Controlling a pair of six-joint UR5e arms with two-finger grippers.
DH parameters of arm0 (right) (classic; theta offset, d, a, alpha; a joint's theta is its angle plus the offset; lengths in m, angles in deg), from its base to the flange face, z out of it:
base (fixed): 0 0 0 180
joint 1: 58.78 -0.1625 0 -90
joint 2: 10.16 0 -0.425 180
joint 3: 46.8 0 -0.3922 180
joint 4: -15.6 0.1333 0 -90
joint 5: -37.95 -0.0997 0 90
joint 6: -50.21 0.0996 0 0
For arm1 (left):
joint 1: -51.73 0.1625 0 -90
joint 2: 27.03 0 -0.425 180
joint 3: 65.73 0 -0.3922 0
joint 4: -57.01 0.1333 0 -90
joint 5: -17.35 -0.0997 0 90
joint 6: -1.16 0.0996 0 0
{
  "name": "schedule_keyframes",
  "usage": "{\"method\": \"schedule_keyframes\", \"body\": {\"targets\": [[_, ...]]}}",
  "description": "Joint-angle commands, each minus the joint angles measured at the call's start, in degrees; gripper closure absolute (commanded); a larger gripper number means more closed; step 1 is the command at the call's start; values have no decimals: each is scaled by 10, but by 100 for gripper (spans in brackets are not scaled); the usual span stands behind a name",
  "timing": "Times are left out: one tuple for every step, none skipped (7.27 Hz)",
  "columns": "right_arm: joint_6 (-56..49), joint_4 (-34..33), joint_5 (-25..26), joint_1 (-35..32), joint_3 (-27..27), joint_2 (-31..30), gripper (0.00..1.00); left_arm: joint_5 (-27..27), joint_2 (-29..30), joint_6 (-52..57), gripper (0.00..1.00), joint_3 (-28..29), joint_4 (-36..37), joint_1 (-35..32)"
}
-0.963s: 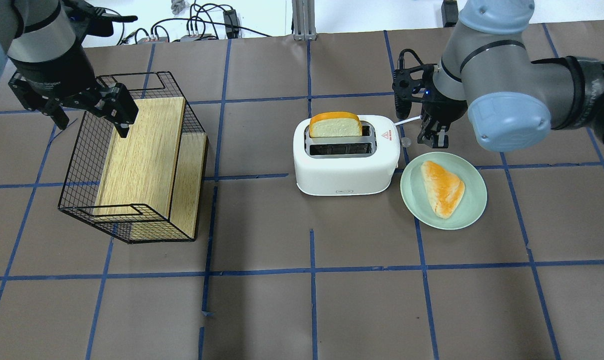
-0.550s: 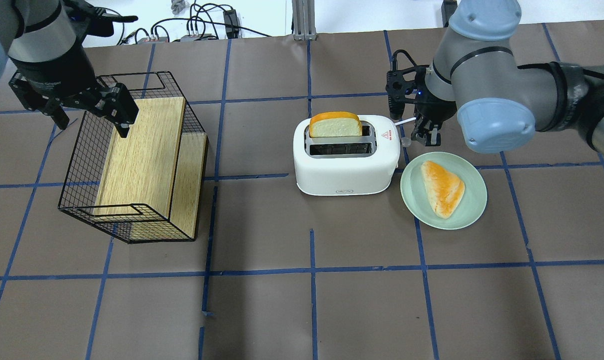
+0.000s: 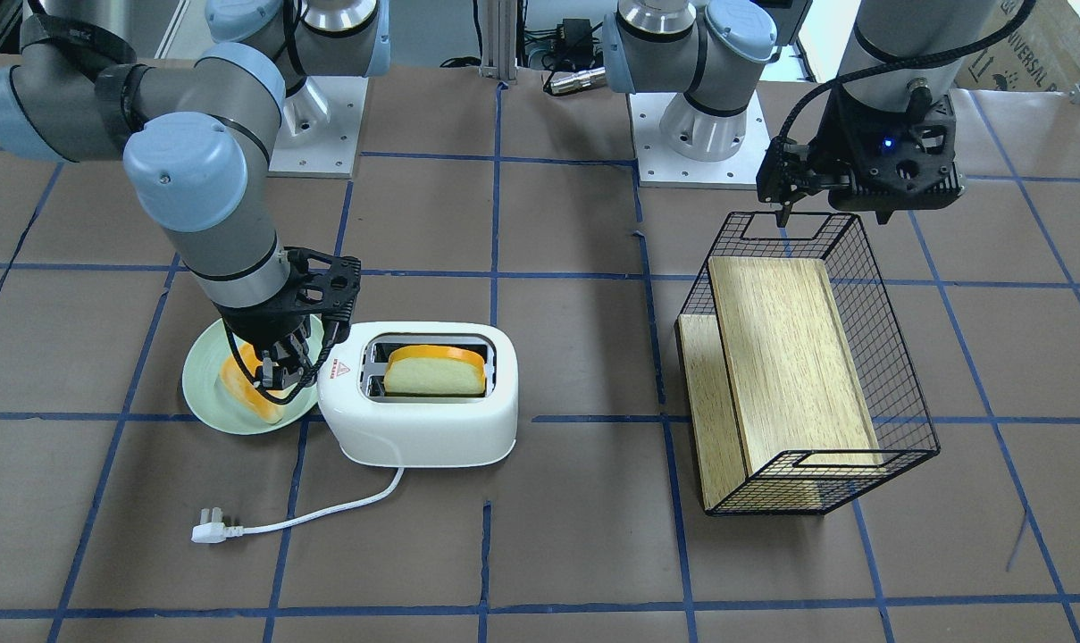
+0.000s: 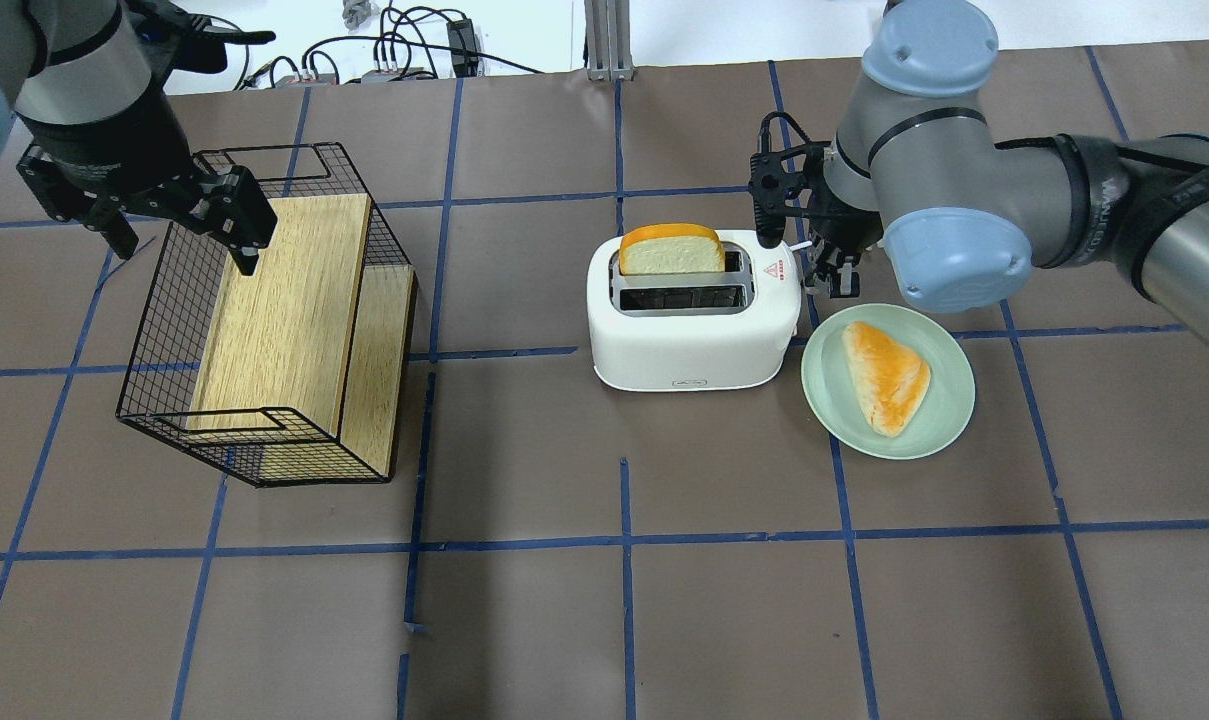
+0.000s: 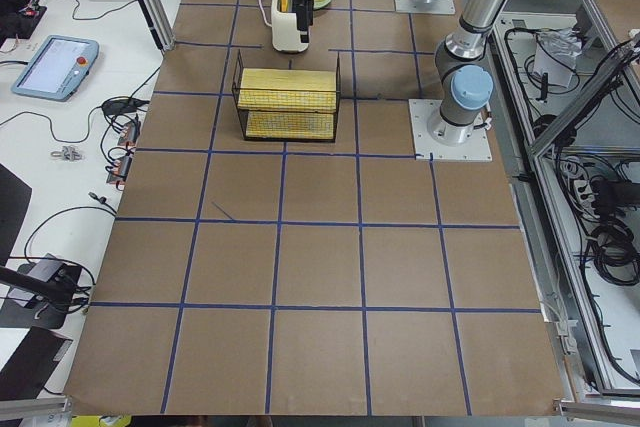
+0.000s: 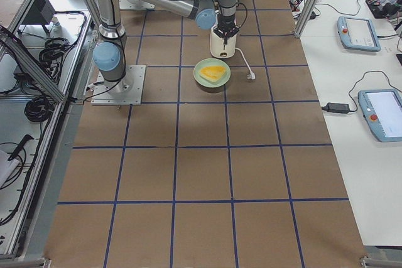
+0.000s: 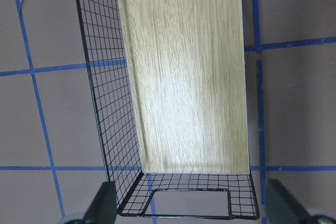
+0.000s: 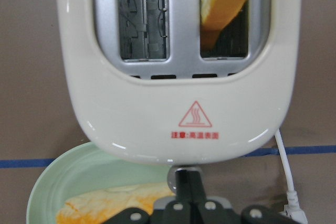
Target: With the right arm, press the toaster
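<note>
The white two-slot toaster (image 4: pixel 694 330) stands mid-table, with a bread slice (image 4: pixel 671 250) upright in its far slot. It also shows in the front view (image 3: pixel 419 429) and the right wrist view (image 8: pixel 178 114), red triangle mark facing the camera. My right gripper (image 4: pixel 832 275) is shut and empty, pointing down at the toaster's right end. In the right wrist view its fingertips (image 8: pixel 185 182) sit right at the grey end knob (image 8: pixel 184 170); I cannot tell whether they touch. My left gripper (image 4: pixel 179 235) is open and empty above the wire-and-wood basket (image 4: pixel 274 320).
A pale green plate (image 4: pixel 944 420) holding a bread piece (image 4: pixel 886 375) sits beside the toaster's right end, just below my right gripper. The white cord and plug (image 3: pixel 209 533) trail on the far side of the toaster. The basket shows below the left wrist camera (image 7: pixel 178 77).
My right arm has swung left, bringing the gripper from beside the plate's far edge up to the toaster's right end. The left arm, toaster, and bread have not moved.
</note>
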Motion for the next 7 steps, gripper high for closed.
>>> {"method": "schedule_keyframes", "body": {"targets": [[0,-1,1,0,0,4,100,0,0,0,0,0,0,0],[0,-1,0,0,-4,9,100,0,0,-1,0,0,0,0],[0,-21,2,0,-7,9,100,0,0,-1,0,0,0,0],[0,-25,1,0,-6,23,100,0,0,0,0,0,0,0],[0,-30,1,0,-6,31,100,0,0,0,0,0,0,0],[0,-34,1,0,-7,32,100,0,0,0,0,0,0,0],[0,-40,1,0,-10,36,100,0,0,0,0,0,0,0]]}}
